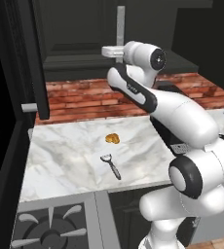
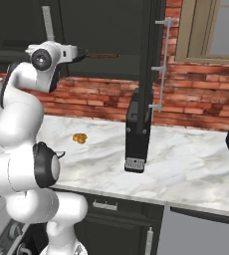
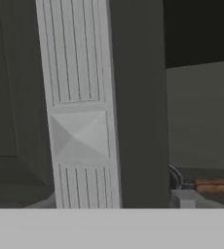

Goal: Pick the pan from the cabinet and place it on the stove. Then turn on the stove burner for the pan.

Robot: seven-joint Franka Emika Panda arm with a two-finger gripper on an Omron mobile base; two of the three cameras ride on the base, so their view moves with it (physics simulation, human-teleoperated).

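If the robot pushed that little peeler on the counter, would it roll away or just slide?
The peeler would probably slide, not roll: it lies flat on the smooth marble counter, and its wide silver head should stop it turning over. It looks small and thin, so likely light. It could spin around if nudged at one end.

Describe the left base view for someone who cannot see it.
A white robot arm reaches up toward a dark wall cabinet with a vertical silver bar handle. Below it, a white marble counter holds a small silver-headed peeler and a small orange lump, backed by red brick.
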